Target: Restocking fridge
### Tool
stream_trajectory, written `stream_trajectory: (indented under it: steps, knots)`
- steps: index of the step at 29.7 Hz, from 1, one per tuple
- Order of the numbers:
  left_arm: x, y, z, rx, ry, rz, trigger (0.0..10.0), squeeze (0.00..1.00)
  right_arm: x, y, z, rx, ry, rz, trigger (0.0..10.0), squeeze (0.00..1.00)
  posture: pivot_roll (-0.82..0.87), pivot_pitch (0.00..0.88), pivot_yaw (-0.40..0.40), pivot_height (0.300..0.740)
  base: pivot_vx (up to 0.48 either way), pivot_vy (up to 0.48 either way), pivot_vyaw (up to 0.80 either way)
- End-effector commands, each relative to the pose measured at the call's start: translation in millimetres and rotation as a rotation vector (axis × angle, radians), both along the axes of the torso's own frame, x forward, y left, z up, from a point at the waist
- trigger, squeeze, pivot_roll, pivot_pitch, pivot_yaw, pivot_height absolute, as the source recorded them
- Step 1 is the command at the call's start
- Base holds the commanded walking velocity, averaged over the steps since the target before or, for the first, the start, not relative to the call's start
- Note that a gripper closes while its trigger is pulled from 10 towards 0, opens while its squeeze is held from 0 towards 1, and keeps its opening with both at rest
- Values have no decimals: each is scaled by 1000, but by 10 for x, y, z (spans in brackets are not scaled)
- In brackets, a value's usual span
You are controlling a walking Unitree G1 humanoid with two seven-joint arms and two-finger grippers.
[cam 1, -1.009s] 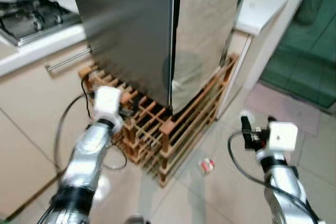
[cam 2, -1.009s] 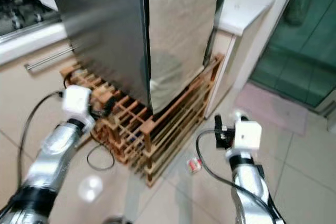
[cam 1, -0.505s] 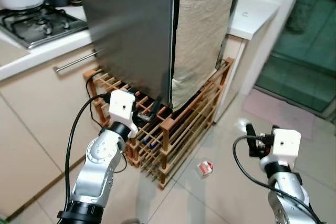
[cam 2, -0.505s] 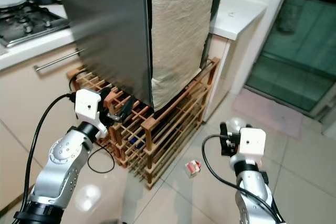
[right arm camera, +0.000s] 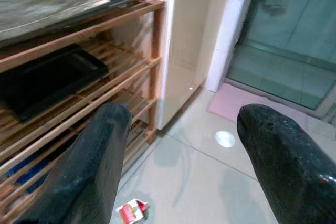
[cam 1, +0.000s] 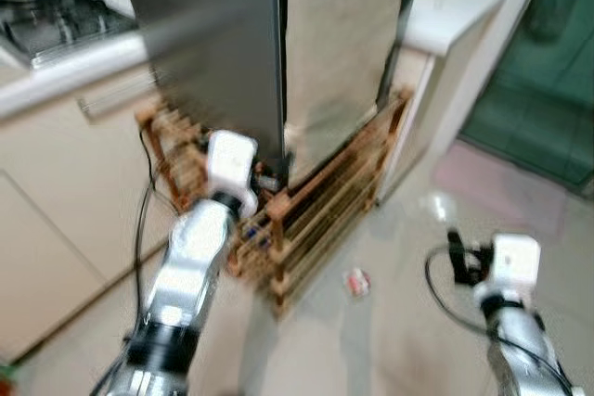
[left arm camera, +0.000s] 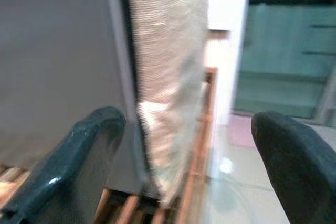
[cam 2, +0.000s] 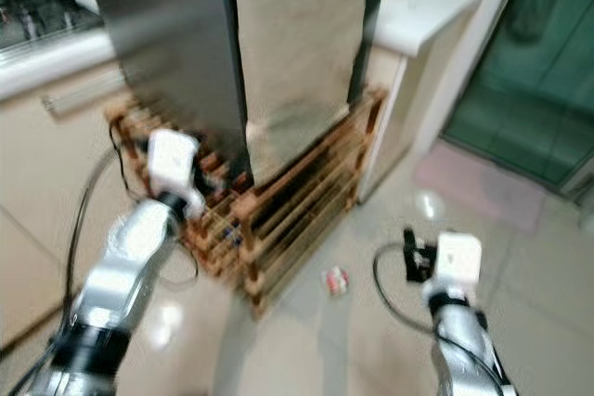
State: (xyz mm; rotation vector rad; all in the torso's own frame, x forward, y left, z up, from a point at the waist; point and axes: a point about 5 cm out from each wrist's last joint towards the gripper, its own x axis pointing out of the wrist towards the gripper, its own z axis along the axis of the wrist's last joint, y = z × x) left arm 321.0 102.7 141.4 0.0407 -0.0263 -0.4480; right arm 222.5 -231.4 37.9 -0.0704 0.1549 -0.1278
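The grey steel fridge door (cam 1: 209, 44) stands shut, and a beige cloth (cam 1: 339, 44) hangs over the fridge's side. The fridge rests on a wooden slatted rack (cam 1: 316, 215). My left gripper (left arm camera: 189, 166) is raised to the door's lower corner, open, with the door edge and cloth between its fingers (left arm camera: 79, 166) at a distance. My right gripper (cam 1: 455, 257) hovers low over the floor tiles on the right, open and empty, fingers (right arm camera: 97, 171) spread. A small red and white carton (cam 1: 356, 281) lies on the floor beside the rack.
A gas hob (cam 1: 56, 20) sits on the counter at the left, above a cream cabinet with a bar handle (cam 1: 111, 104). A white counter (cam 1: 464, 6), a green glass door (cam 1: 548, 71) and a pink mat (cam 1: 501, 178) are to the right. A black tray (right arm camera: 47, 80) lies in the rack.
The view has shifted and blurred, so the camera moved. My left arm has risen, bringing its gripper closer to the fridge door's bottom corner. My right gripper stays low.
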Motion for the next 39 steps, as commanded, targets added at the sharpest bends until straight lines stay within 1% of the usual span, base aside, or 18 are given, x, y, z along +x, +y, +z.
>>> stream_trajectory:
  steps: [1, 6, 12, 14, 16, 19, 24, 25, 27, 29, 30, 31, 32, 33, 35, 36, 37, 39]
  knots:
    - [49, -37, 39, -17, 16, -18, 10000, 0, 27, 33, 10, 12, -19, 15, 10000, 0, 64, 1, 5, 740, 0, 0, 0]
    - [244, -276, 216, 52, -49, -74, 10000, 0, 17, 52, 34, 4, -37, 17, 10000, 0, 35, 24, 16, 740, 0, 0, 0]
    - [391, -346, 312, 122, -84, -77, 10000, 0, -67, 69, 76, -8, -47, 9, 10000, 0, 8, 48, 23, 740, 0, 0, 0]
    - [507, -297, 350, 164, -90, -24, 10000, 0, -158, 79, 116, -17, -46, 0, 10000, 0, -13, 66, 24, 740, 0, 0, 0]
    - [547, -264, 361, 177, -93, 6, 10000, 0, -194, 82, 133, -19, -46, -2, 10000, 0, -15, 68, 24, 740, 0, 0, 0]
    - [620, -34, 416, 176, -122, 105, 10000, 0, -241, 99, 197, -28, -52, -6, 10000, 0, -32, 71, 28, 740, 0, 0, 0]
    - [513, 134, 323, 94, -100, 79, 10000, 0, -208, 139, 324, -9, -98, -24, 10000, 0, -37, 54, 43, 740, 0, 0, 0]
    - [446, 220, 264, 63, -88, 72, 10000, 0, -179, 153, 396, 3, -123, -35, 10000, 0, -33, 48, 47, 740, 0, 0, 0]
    - [206, 466, 31, 32, -32, 69, 10000, 0, -110, 186, 593, 17, -183, -63, 10000, 0, -13, 33, 45, 740, 0, 0, 0]
    - [-14, 596, -173, 88, 13, 69, 10000, 0, -71, 244, 697, 23, -206, -66, 10000, 0, 11, 23, 39, 740, 0, 0, 0]
    - [-115, 582, -279, 162, 34, 44, 10000, 0, -60, 281, 712, 27, -205, -56, 10000, 0, 19, 20, 40, 740, 0, 0, 0]
    - [-115, 582, -279, 162, 34, 44, 10000, 0, -60, 281, 712, 27, -205, -56, 10000, 0, 19, 20, 40, 740, 0, 0, 0]
    - [-211, 520, -390, 285, 32, 12, 10000, 0, -48, 315, 707, 32, -200, -46, 10000, 0, 26, 17, 33, 740, 0, 0, 0]
    - [-339, 439, -495, 314, 41, -19, 10000, 0, -25, 345, 688, 42, -191, -36, 10000, 0, 33, 13, 30, 740, 0, 0, 0]
    - [-447, 458, -571, 112, 71, 80, 10000, 0, 35, 349, 652, 48, -185, -33, 10000, 0, 41, 0, 23, 740, 0, 0, 0]
    - [-443, 500, -510, 24, 41, 143, 10000, 0, 53, 329, 653, 45, -189, -45, 10000, 0, 43, 0, 19, 740, 0, 0, 0]
    - [-442, 531, -454, -19, 19, 180, 10000, 0, 61, 314, 662, 43, -189, -55, 10000, 0, 45, 0, 16, 740, 0, 0, 0]
    - [-400, 526, -257, -36, -66, 203, 10000, 0, 68, 280, 670, 44, -194, -78, 10000, 0, 55, 0, 12, 740, 0, 0, 0]
